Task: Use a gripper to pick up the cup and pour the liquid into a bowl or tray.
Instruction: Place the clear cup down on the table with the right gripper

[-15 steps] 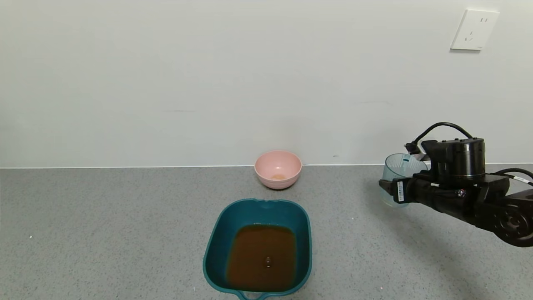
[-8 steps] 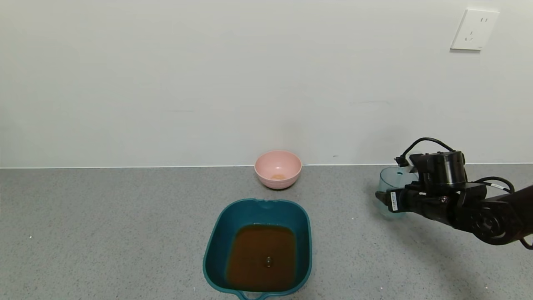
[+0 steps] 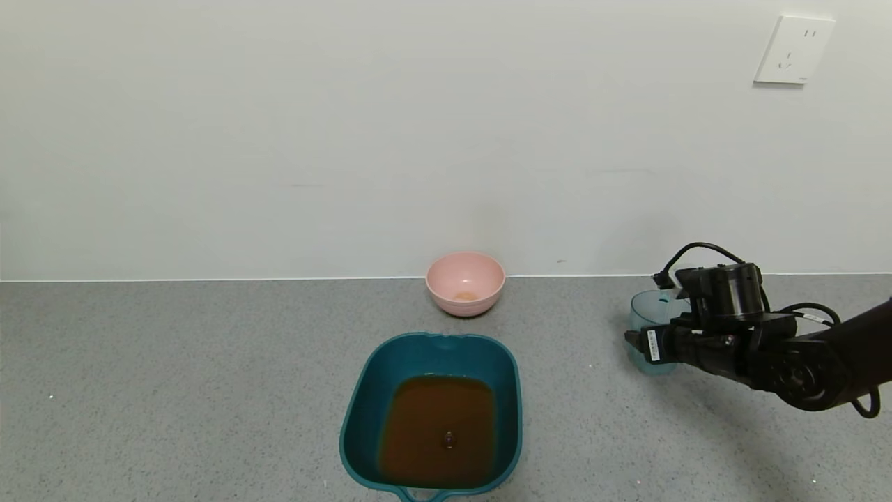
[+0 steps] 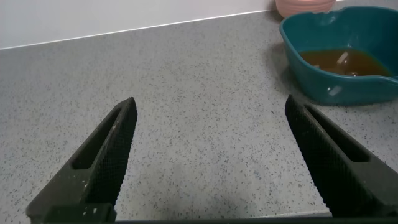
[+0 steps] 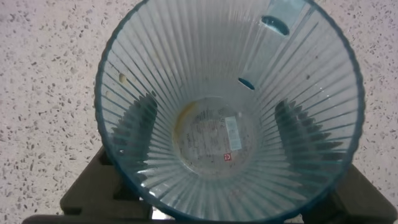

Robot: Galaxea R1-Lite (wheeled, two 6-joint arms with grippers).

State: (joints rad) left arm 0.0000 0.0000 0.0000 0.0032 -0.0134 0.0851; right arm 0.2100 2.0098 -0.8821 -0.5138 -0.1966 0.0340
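item: cup (image 3: 648, 328), empty, clamped in your right gripper (image 3: 644, 345), seemingly grounded upright for release; liquid (image 3: 437, 429) sits in tray (image 3: 359, 411); left gripper (image 4: 208, 158) spread wide, idle

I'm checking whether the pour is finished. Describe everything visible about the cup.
The cup is small, transparent blue-green ribbed plastic with a plain round rim. It looks empty: the right wrist view shows only a label through its bare bottom. It is upright, low at the grey counter on the robot's right, well apart from the teal tray holding the brown liquid. The right tool is shut on its sides.
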